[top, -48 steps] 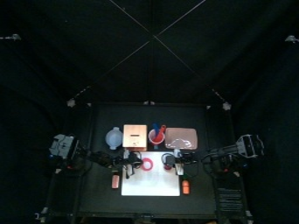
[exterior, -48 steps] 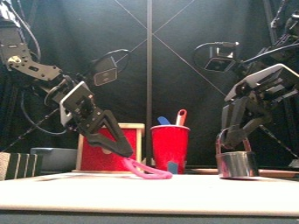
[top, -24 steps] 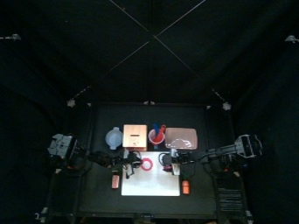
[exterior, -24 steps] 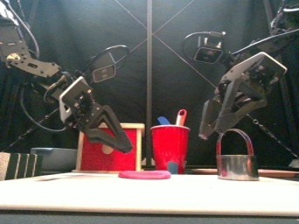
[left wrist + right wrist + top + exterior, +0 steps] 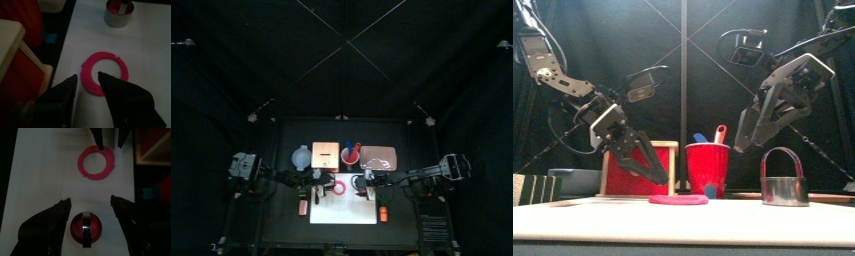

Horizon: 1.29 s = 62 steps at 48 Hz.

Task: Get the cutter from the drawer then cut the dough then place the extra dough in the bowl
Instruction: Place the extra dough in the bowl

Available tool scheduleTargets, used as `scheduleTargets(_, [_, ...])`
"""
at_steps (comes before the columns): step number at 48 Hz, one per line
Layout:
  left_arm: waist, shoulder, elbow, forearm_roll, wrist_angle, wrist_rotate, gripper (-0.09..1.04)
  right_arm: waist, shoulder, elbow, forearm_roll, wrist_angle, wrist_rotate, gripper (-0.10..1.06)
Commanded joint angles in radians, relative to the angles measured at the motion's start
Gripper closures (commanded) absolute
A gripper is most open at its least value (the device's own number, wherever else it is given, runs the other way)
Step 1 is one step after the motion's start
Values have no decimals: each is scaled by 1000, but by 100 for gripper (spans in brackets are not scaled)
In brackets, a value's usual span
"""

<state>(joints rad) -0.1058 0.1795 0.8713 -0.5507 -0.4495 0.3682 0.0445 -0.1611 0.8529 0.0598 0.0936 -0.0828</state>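
1. The flat pink ring of dough (image 5: 105,65) lies on the white cutting board (image 5: 143,60), near the left tool (image 5: 87,76). I judge that a pinch on one side may stretch or tear the soft ring, or drop it before the blue-grey bowl (image 5: 573,182).
2. The left arm slopes down toward the ring, its jaws a little apart and empty.
3. The right tool (image 5: 90,200) hangs above the round metal cutter (image 5: 784,187), its jaws wide and empty.
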Motion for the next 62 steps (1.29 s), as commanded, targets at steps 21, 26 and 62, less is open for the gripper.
scheduleTargets(21, [12,37,-55,-55,63,17,9,3,-11,-14,3,-9,0,2])
scheduleTargets(26, [3,54,-61,-55,86,17,12,2,-11,-15,3,-8,0,2])
scheduleTargets(62, [-77,-77,-72,-92,144,20,44,-5,-11,-21,5,-5,0,2])
